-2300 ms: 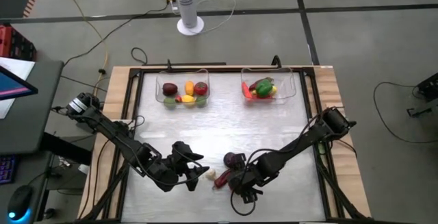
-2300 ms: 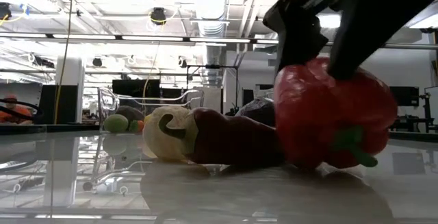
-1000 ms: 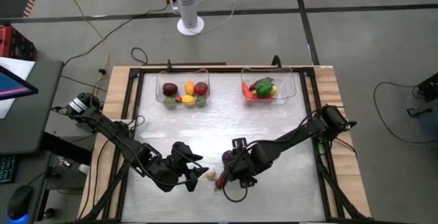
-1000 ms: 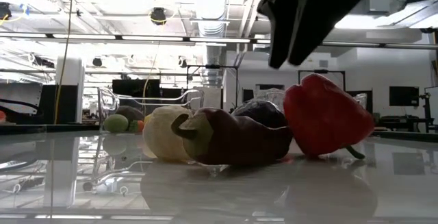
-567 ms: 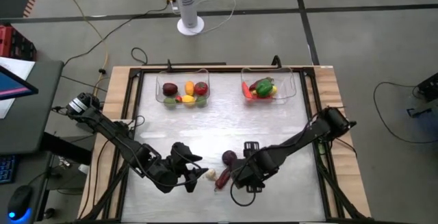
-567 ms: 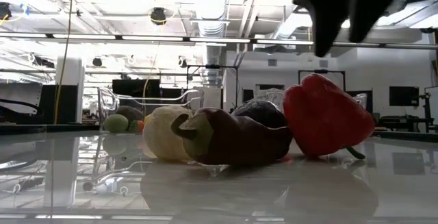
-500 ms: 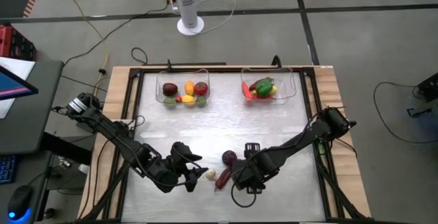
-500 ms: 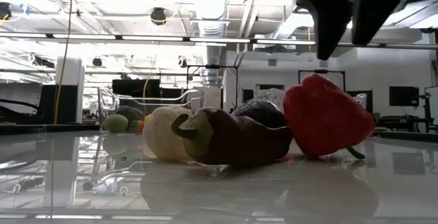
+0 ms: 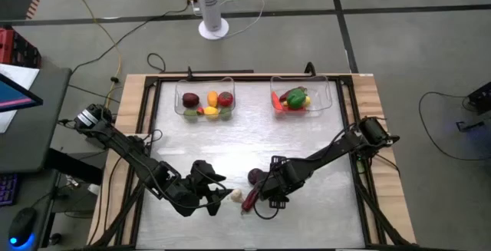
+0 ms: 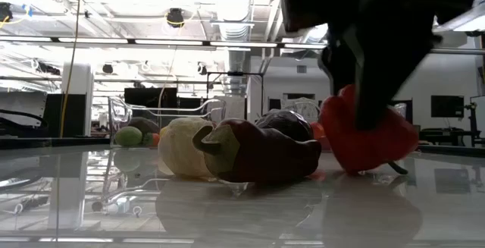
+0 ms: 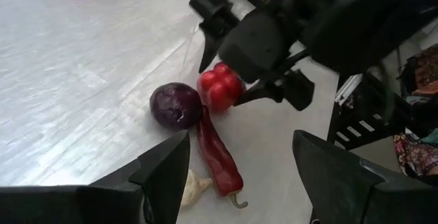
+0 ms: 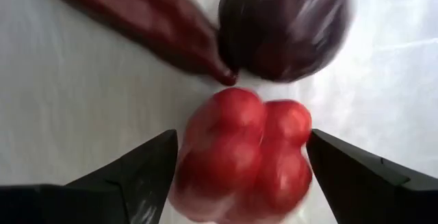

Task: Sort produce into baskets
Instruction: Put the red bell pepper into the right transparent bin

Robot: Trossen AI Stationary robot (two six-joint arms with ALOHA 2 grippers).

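Grey concrete floor with loose cables, around a pale metal table (image 9: pixel 307 151) in a wooden frame, seen from above. At the far edge of the table, two clear plastic baskets side by side: left basket (image 9: pixel 179 90) holding round pieces in dark red, yellow, red and green; right basket (image 9: pixel 328 90) holding a green piece with red and yellow ones. Judging by that, most of the sorting done, four pieces left.

Leftovers bunched near the table's front edge, all close together. Glossy red pepper (image 12: pixel 243 155), lobed and plump, lying on its side. Just beside it, a round dark purple cabbage (image 11: pixel 176 105) and a long dark red chilli (image 11: pixel 220 154), its tip right against the cabbage. Next to the chilli, a small cream garlic bulb (image 11: pixel 191 185).

Right gripper (image 12: pixel 239 166) lowered over the red pepper, fingers spread wide on either side, not yet closed on it. Left gripper (image 11: pixel 239 166) hovering high just left of the group, fingers apart, holding nothing.
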